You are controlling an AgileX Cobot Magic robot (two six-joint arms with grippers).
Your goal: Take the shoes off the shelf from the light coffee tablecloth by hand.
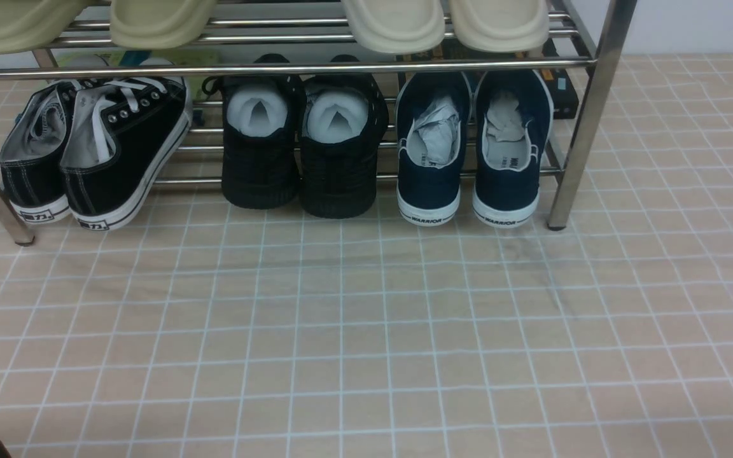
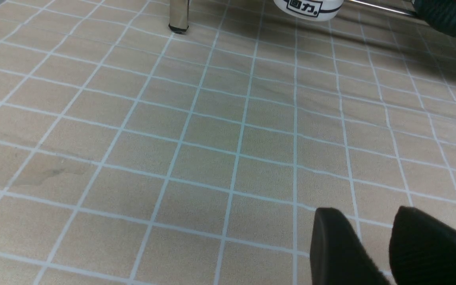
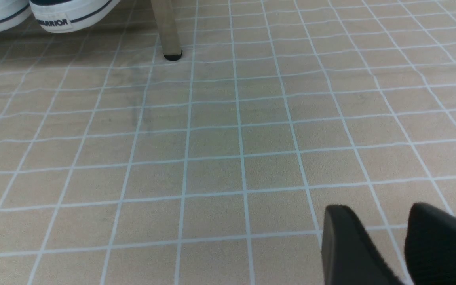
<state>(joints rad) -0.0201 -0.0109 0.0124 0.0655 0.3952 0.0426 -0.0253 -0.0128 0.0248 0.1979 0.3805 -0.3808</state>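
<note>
**On the bottom tier, at the right end: blue shoes not yet lifted**

On the lower bars of the shelf (image 1: 277, 68), at its right end, the shoes (image 1: 468, 146) stand side by side with their heels toward the robot. They are navy with white soles, and crumpled paper fills both openings. The heels hang over the front bar and tip down toward the tablecloth (image 1: 366, 331); from the front view I cannot tell whether they touch it. The right shoe sits just beside the shelf's front right leg.

To their left on the same tier is a pair of black textured shoes (image 1: 303, 152) with white stuffing. Further left are black sneakers (image 1: 93, 152) with white laces, leaning to one side. Pale slippers (image 1: 392, 22) lie on the upper tier.

In the right wrist view, the right gripper (image 3: 378, 209) hangs above bare cloth. Its two black fingers (image 3: 342, 245) are slightly spread and hold nothing. The white heels of the shoes (image 3: 69, 12) and a shelf leg (image 3: 168, 35) lie well ahead of it.

In the left wrist view, the left gripper (image 2: 370, 213) is also a little apart and empty over the cloth. It is well short of the sneaker heel (image 2: 307, 6) and the other front leg. A dark shape in the bottom left corner of the front view may be part of the left arm, but too little of it shows.
</note>
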